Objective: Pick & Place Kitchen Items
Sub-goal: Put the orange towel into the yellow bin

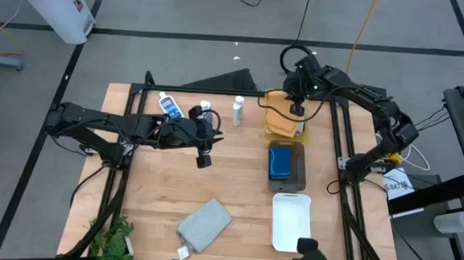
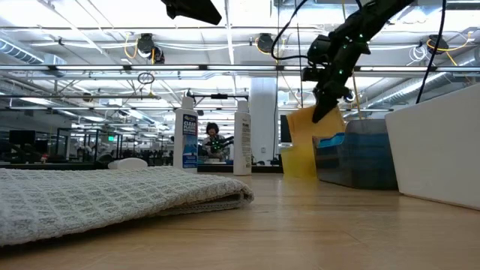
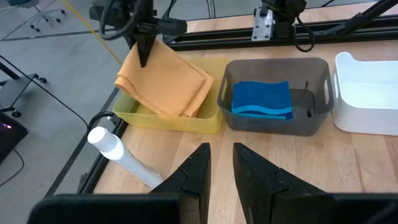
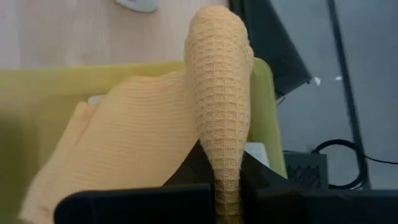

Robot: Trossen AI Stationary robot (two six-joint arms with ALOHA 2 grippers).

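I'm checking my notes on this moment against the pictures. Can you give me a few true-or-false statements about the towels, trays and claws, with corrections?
1. The right claw is shut on the orange towel. True.
2. The orange towel hangs over the white tray. False: it hangs over the yellow tray.
3. A blue towel lies in the dark grey tray. True.
4. The left claw holds a bottle. False: it holds nothing, hovering above the bare table.
5. A grey towel lies on the table. True.
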